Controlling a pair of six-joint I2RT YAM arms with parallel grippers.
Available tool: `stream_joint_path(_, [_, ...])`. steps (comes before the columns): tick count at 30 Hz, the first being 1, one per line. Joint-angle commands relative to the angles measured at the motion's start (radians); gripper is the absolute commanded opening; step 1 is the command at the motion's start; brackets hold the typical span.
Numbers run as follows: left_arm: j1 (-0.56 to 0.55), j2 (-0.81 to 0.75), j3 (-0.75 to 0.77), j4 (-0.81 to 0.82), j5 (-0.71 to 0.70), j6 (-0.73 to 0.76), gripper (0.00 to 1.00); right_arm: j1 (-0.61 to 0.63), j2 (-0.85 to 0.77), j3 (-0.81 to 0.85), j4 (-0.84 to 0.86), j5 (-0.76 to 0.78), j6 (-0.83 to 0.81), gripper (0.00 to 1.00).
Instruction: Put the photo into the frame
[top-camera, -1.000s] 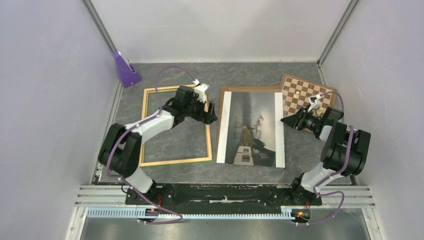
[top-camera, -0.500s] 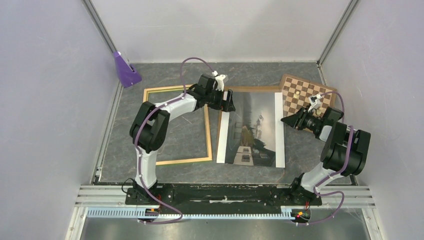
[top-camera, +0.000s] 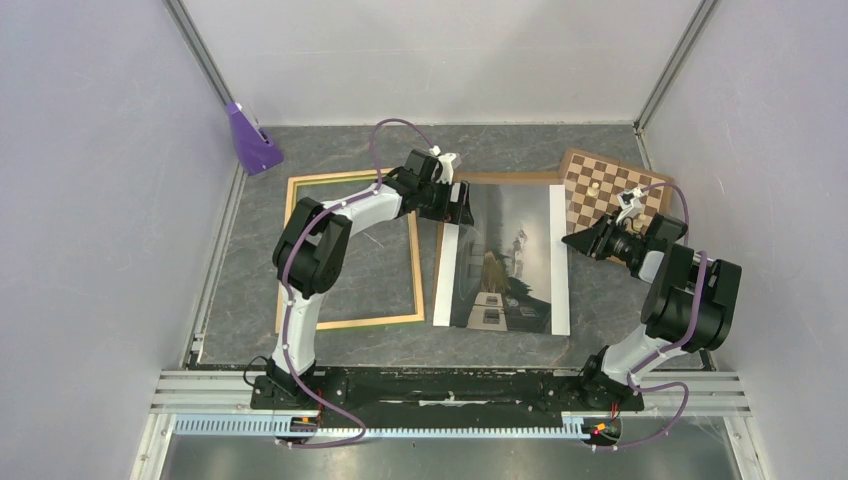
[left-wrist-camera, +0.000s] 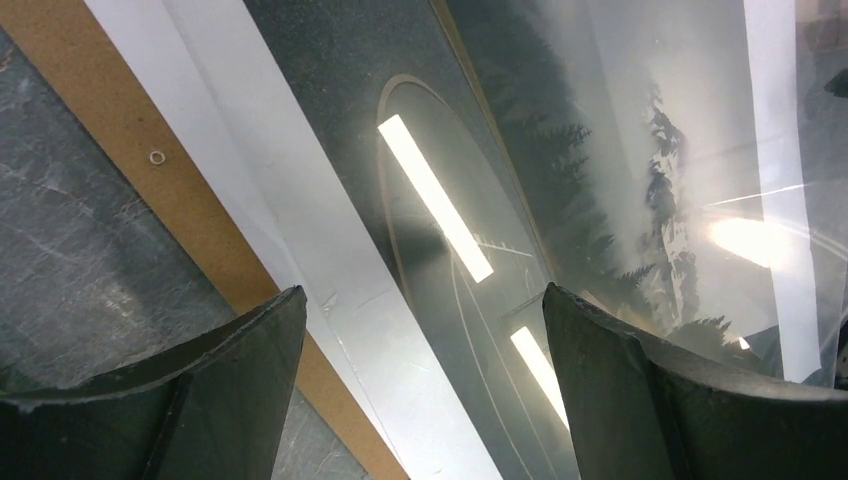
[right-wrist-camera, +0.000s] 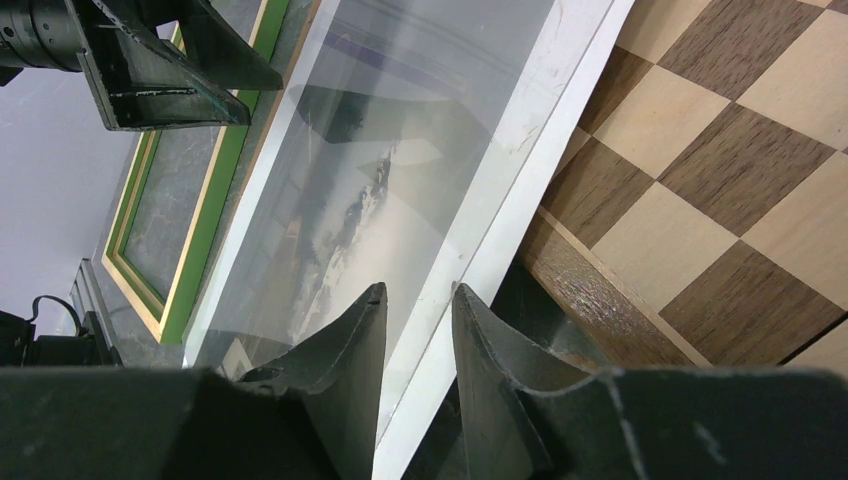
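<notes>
The photo (top-camera: 505, 258) lies face up in the middle of the table on a brown hardboard panel (top-camera: 500, 177). The frame (top-camera: 345, 322) lies flat to its left, with green showing on it in the right wrist view (right-wrist-camera: 215, 190). My left gripper (top-camera: 462, 207) is open over the photo's far left corner. In the left wrist view my left gripper (left-wrist-camera: 424, 292) spans the photo's (left-wrist-camera: 560, 150) white strip and the panel's edge (left-wrist-camera: 150, 170). My right gripper (top-camera: 572, 240) is at the photo's right edge. Its jaws (right-wrist-camera: 420, 287) stand a narrow gap apart with the white strip (right-wrist-camera: 520, 150) showing between them.
A brown-and-cream chessboard (top-camera: 612, 190) with two small pieces (top-camera: 594, 188) lies at the back right, next to my right gripper. A purple object (top-camera: 252, 140) stands at the back left. Walls close in the table on three sides.
My left arm has swung right, from the frame's right rail to the photo's far left corner. The right arm, photo and frame have not moved.
</notes>
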Motion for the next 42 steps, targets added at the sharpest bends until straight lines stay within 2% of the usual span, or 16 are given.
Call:
stream_joint_path(1, [-0.015,0.009,0.046,-0.002,0.018,-0.029,0.93,0.002,-0.011,-0.001,0.021,-0.011,-0.019,0.33])
stream_joint_path(34, [-0.016,0.052,0.073,-0.043,-0.035,0.01,0.92,0.002,-0.008,-0.001,-0.007,-0.018,-0.033,0.33])
stream_joint_path(42, [-0.028,0.052,0.025,-0.023,-0.023,-0.003,0.91,0.005,0.005,-0.031,0.079,-0.035,0.025,0.33])
